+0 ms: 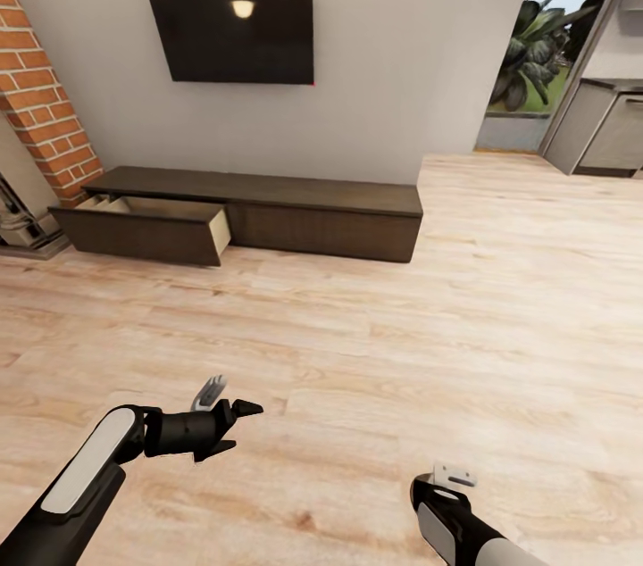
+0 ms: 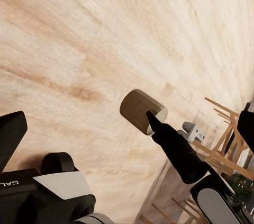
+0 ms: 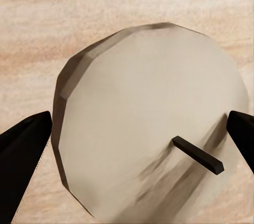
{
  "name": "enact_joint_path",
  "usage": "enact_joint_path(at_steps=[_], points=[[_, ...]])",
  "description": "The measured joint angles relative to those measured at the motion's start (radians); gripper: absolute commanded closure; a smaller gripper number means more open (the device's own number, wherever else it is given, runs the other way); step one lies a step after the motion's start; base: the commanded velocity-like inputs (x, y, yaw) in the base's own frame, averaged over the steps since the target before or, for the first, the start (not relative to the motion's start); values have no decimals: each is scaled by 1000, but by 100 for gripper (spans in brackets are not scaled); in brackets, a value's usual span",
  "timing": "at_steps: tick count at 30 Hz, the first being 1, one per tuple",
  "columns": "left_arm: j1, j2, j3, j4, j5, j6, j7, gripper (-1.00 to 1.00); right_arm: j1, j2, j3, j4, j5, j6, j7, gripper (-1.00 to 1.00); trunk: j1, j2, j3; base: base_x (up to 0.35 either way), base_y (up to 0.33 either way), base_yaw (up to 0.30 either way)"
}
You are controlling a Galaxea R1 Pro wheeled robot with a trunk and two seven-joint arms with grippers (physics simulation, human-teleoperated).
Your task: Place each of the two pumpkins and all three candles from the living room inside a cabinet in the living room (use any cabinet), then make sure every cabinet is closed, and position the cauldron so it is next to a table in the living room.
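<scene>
My right gripper (image 3: 138, 131) is shut on a tan candle (image 3: 132, 97), a short black wick showing on its end, held over the wood floor. The left wrist view looks across at that same candle (image 2: 139, 108) at the tip of the right gripper's black fingers (image 2: 172, 147). My left gripper (image 1: 239, 429) hangs low at the left, open with nothing between its fingers (image 2: 11, 134). The right arm (image 1: 451, 523) is low at the right. The dark-brown cabinet (image 1: 313, 218) stands against the far wall, its left drawer (image 1: 165, 231) pulled out with a pale beige inside. What the drawer holds is hidden.
A black TV (image 1: 230, 21) hangs above the cabinet, with a brick column (image 1: 40, 111) to its left. Grey kitchen units (image 1: 607, 129) stand at the far right beside a planted opening. Wooden furniture (image 2: 225, 139) stands behind the right arm. Wood floor (image 1: 357, 343) lies between me and the cabinet.
</scene>
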Motion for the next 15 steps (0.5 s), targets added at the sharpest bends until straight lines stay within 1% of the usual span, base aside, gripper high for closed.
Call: enact_joint_path(at_steps=[4, 6, 9, 15], points=[[0, 0, 0, 0, 0, 0, 0, -100, 0, 0, 0, -1, 0, 0, 0, 100, 0, 0, 0, 267, -69, 0], [0, 0, 0, 0, 0, 0, 0, -100, 0, 0, 0, -1, 0, 0, 0, 100, 0, 0, 0, 266, -15, -84], [0, 0, 0, 0, 0, 0, 0, -100, 0, 0, 0, -2, 0, 0, 0, 100, 0, 0, 2, 265, -5, -199], [0, 0, 0, 0, 0, 0, 0, -100, 0, 0, 0, -2, 0, 0, 0, 100, 0, 0, 6, 262, -1, -247]])
